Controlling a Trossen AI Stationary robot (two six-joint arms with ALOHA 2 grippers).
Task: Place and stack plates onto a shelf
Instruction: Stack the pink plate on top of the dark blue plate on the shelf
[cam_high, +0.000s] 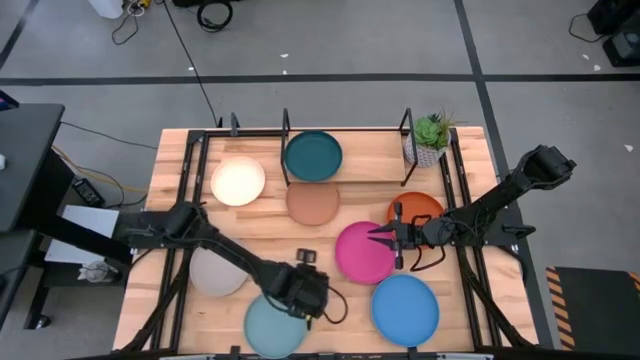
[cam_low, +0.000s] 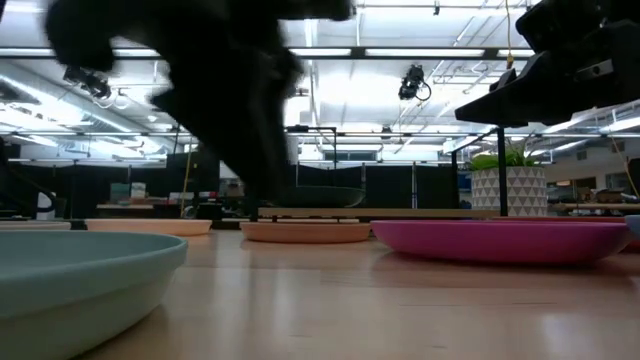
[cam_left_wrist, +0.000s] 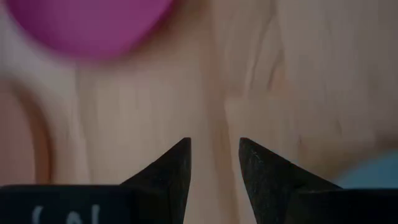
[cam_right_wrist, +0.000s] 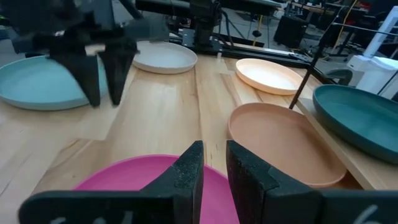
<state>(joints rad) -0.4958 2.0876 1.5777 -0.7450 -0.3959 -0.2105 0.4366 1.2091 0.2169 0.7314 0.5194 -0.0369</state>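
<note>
All eight plates show in the high view. The dark teal plate (cam_high: 312, 156) lies at the shelf (cam_high: 285, 128) of black rods along the far edge. Cream (cam_high: 238, 182), peach-tan (cam_high: 312, 204), orange (cam_high: 420, 207), magenta (cam_high: 360, 255), grey (cam_high: 215, 272), pale teal (cam_high: 270, 326) and bright blue (cam_high: 405, 308) plates lie flat on the table. My left gripper (cam_high: 305, 262) (cam_left_wrist: 214, 146) points down at bare wood between the pale teal and magenta plates, narrowly open. My right gripper (cam_high: 382, 237) (cam_right_wrist: 214, 149) hovers above the magenta plate's right part, slightly open.
A small potted plant (cam_high: 430, 140) stands at the far right corner beside a shelf post. The right arm (cam_high: 490, 205) passes over the orange plate. Bare wood (cam_high: 300, 240) lies between the peach-tan, magenta and grey plates. Black frame rails run along both table sides.
</note>
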